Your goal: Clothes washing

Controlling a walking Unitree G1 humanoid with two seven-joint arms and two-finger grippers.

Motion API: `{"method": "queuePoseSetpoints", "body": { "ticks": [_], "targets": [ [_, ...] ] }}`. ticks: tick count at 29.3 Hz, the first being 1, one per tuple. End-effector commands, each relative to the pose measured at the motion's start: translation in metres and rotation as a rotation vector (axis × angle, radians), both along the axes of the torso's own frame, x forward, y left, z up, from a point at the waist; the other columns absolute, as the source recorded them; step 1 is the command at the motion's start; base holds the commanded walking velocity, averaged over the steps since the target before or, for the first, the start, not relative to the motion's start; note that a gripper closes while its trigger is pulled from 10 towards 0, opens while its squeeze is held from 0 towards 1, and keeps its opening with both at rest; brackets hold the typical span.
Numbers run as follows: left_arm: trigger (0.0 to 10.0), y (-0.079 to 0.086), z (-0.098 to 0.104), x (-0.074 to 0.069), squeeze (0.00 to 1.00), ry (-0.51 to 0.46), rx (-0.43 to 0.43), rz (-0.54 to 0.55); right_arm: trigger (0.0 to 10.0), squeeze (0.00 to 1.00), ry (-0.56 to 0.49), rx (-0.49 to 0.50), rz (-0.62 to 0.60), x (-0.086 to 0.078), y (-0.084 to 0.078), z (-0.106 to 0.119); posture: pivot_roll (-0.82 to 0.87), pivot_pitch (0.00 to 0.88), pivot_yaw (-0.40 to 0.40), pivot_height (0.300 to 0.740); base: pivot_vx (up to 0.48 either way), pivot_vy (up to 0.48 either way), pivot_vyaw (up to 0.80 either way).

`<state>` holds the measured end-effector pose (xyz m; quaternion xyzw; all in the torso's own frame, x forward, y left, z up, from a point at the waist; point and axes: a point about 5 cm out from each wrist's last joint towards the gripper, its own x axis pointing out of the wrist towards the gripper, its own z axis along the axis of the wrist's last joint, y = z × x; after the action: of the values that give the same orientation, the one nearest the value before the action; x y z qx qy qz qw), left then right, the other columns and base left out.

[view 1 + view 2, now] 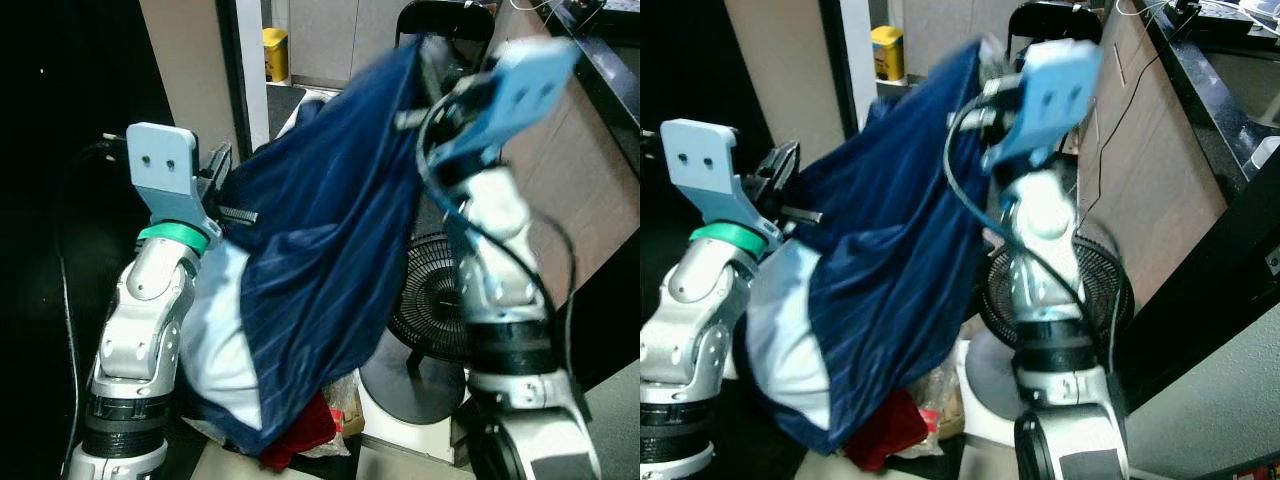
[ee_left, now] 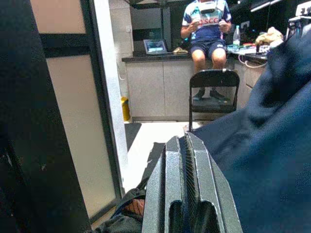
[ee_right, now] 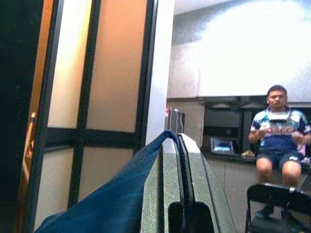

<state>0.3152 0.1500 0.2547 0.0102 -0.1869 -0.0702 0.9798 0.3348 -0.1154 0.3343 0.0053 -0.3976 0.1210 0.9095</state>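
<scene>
left gripper (image 1: 222, 185): raised at chest height on the left; fingers pressed flat together in its wrist view, nothing clearly between them, so whether it pinches the cloth can't be told. The navy fabric lies right against its inner side.
navy garment (image 1: 320, 250): dark blue, fine pinstripes, pale light-blue lining (image 1: 215, 350) showing on the side under the left gripper. It hangs stretched between the two grippers, highest at the right gripper, sagging down below both.
red cloth (image 1: 300, 435): just under the garment's lowest fold, below and between the arms.
right gripper (image 3: 182, 165): lifted higher than the left, up at the garment's top corner; fingers closed tight with the blue fabric edge running up one finger and caught between them.
floor fan (image 1: 430, 300): black round grille on a round base, low behind the right arm, partly hidden by the garment.
black chair (image 2: 214, 92): beyond both grippers, across the pale floor.
person (image 2: 208, 26): seated on the counter past the chair, blue-and-white shirt, dark shorts, holding something with both hands.
yellow bin (image 1: 275, 52): far back by the wall, past the left gripper.
</scene>
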Motion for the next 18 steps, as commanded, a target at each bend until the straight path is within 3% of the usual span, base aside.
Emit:
{"method": "queuePoseSetpoints", "body": {
  "ticks": [1,2,9,14,18],
  "targets": [
    [10.0,0.0,-0.003,0.001,0.0,0.014,0.018,0.0,10.0,0.0,0.067,-0.016,-0.016,0.006,-0.004,-0.016,0.04,0.0,0.049,0.74,0.0,0.0,0.0],
    [10.0,0.0,-0.007,0.001,0.0,0.033,0.042,0.01,10.0,0.0,0.215,-0.079,-0.01,0.016,-0.002,-0.053,0.04,0.0,0.048,0.74,0.0,0.0,0.0],
    [10.0,0.0,-0.01,0.0,0.0,0.044,0.084,0.012,10.0,0.0,0.363,-0.192,-0.012,0.016,0.003,-0.099,0.04,0.0,0.051,0.74,0.0,0.0,0.0],
    [10.0,0.0,-0.012,0.001,0.0,0.054,0.084,0.009,10.0,0.0,0.363,-0.265,-0.017,0.016,0.004,-0.104,0.04,0.0,0.054,0.74,0.0,0.0,0.0],
    [10.0,-0.001,-0.017,0.001,0.0,0.069,0.106,0.018,10.0,0.0,0.411,-0.181,-0.023,0.021,-0.007,-0.106,0.04,0.0,0.053,0.74,0.0,0.0,0.0]
  ]
}}
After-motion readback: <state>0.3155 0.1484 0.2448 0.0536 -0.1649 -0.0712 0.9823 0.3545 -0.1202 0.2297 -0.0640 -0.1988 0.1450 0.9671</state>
